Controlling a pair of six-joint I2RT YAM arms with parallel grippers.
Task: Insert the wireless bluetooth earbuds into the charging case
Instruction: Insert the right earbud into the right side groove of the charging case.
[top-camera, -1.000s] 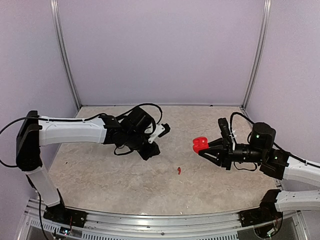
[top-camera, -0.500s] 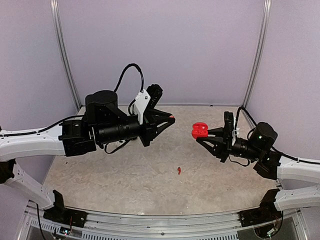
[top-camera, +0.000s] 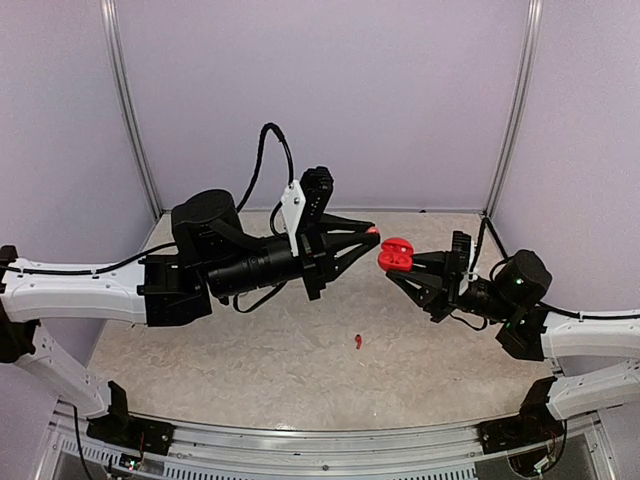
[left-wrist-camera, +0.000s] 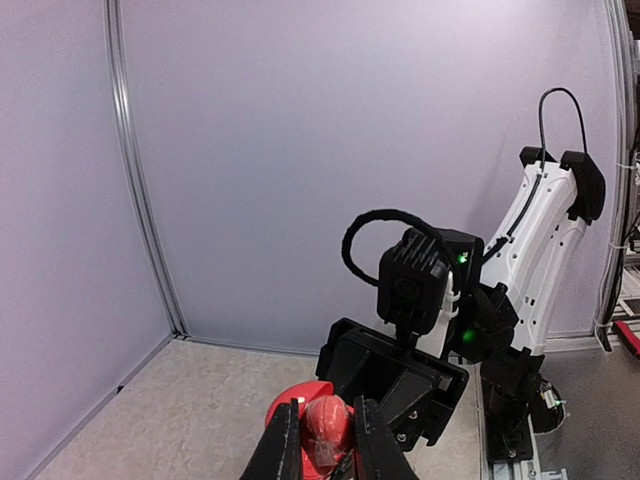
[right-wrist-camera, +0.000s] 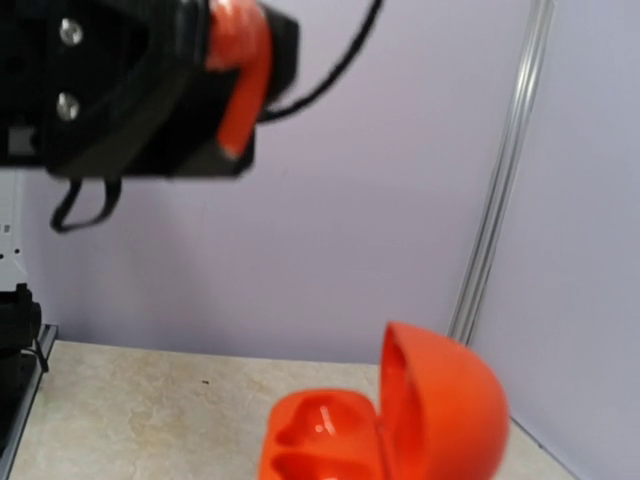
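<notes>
My left gripper (top-camera: 368, 236) is raised in the air and shut on a red earbud (top-camera: 373, 231). The bud shows between its fingers in the left wrist view (left-wrist-camera: 328, 425). My right gripper (top-camera: 403, 268) is shut on an open red charging case (top-camera: 394, 255) and holds it in the air just right of the bud, a small gap apart. In the right wrist view the case (right-wrist-camera: 330, 440) shows two empty sockets, its lid (right-wrist-camera: 445, 405) is up at the right, and the held bud (right-wrist-camera: 238, 60) is at the upper left. A second red earbud (top-camera: 357, 341) lies on the table.
The marbled tabletop (top-camera: 250, 350) is enclosed by lilac walls with metal corner posts (top-camera: 130, 110). A metal rail (top-camera: 320, 445) runs along the near edge by the arm bases. The left arm's cable (top-camera: 262, 150) loops above its wrist.
My left gripper rose from the table with the red earbud and moved right up to the case. My right gripper carried the open case slightly left and up.
</notes>
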